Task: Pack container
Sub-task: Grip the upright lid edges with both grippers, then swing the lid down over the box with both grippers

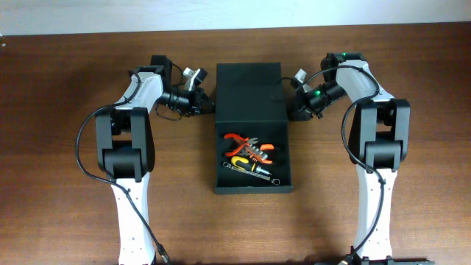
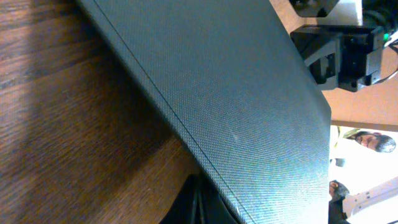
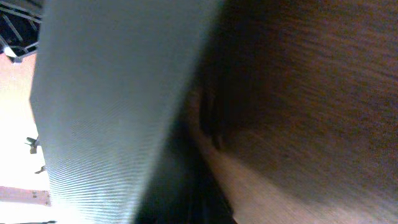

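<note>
The dark green container (image 1: 254, 187) lies open at the table's centre. Its flap lid (image 1: 249, 92) is lifted over the far half. Inside the near half lie orange pliers (image 1: 247, 146), a yellow-handled screwdriver (image 1: 245, 165) and a wrench (image 1: 259, 172). My left gripper (image 1: 202, 103) is at the lid's left edge and my right gripper (image 1: 294, 103) at its right edge. In the left wrist view the lid (image 2: 236, 93) crosses the frame diagonally, with its edge running into the dark fingers (image 2: 202, 206). The right wrist view shows the lid (image 3: 106, 106) blurred beside the fingers (image 3: 193, 199).
Brown wooden table (image 1: 66, 147) on all sides of the container. The right arm's wrist (image 2: 339, 50) shows beyond the lid in the left wrist view. Both arm bases stand at the near edge, left and right of the container.
</note>
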